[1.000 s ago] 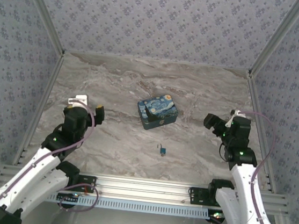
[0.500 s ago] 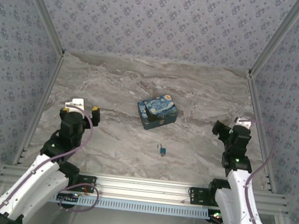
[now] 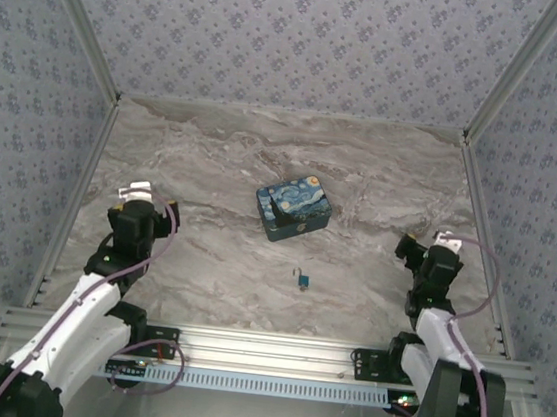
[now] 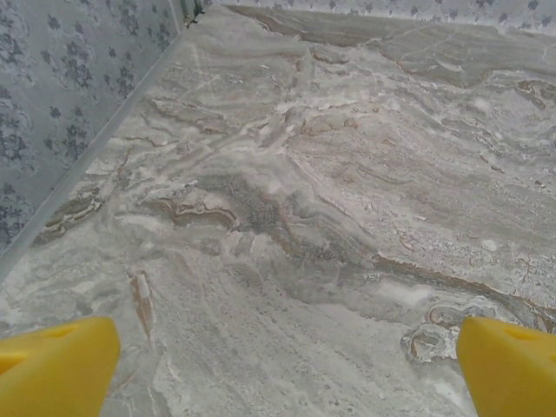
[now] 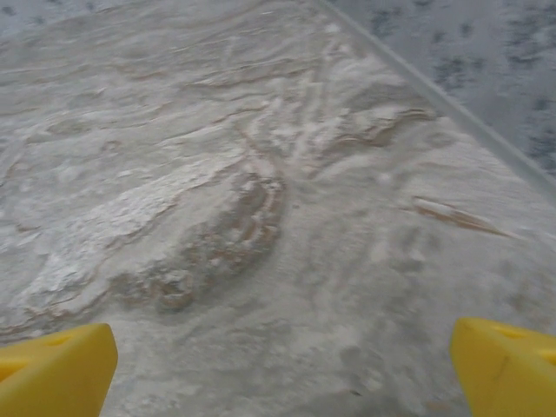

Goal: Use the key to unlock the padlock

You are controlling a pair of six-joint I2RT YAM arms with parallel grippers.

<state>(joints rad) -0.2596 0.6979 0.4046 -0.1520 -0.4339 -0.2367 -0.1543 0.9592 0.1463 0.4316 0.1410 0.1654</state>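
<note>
Near the front middle of the marble surface (image 3: pixel 213 161), the padlock (image 3: pixel 303 279) is spotted lying flat, teal body and thin shackle, just short of the swirl-painted tin box (image 3: pixel 293 208) and not touching it. Over on the left, the left claw (image 3: pixel 155 203) is held wide, with its yellow fingertips (image 4: pixel 52 369) spread above bare marble and nothing gripped. On the right side, the right claw (image 3: pixel 425 245) is likewise spread wide and empty, well apart from the padlock.
</note>
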